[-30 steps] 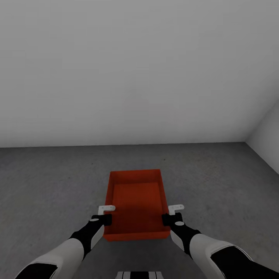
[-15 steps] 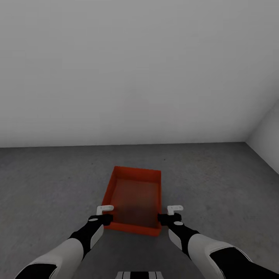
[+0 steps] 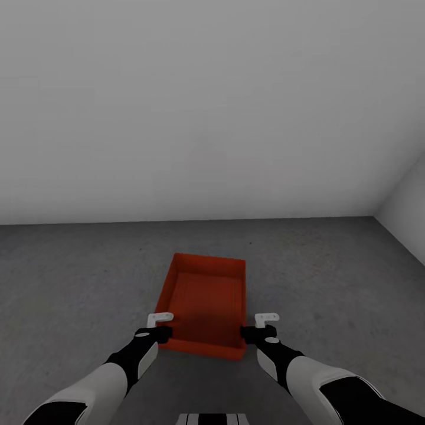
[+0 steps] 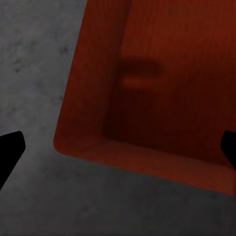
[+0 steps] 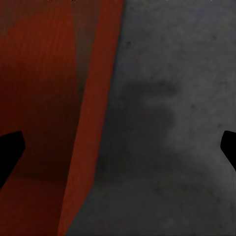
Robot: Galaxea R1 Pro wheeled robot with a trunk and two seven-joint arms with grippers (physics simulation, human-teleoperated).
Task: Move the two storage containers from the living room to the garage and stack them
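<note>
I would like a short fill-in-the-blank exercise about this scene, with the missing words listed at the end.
1. The storage container has the colour ____.
2. The container rests on the grey concrete ____.
3. The left gripper and the right gripper hang near the container's two near corners, and both grippers are ____.
4. Inside, the container is ____.

Missing words: orange-red; floor; open; empty

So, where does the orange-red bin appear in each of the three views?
Head view: bin low centre, on the concrete floor, between both grippers.
Left wrist view: bin, one corner visible.
Right wrist view: bin, one wall beside floor.
Shared landmark: the grey concrete floor.
</note>
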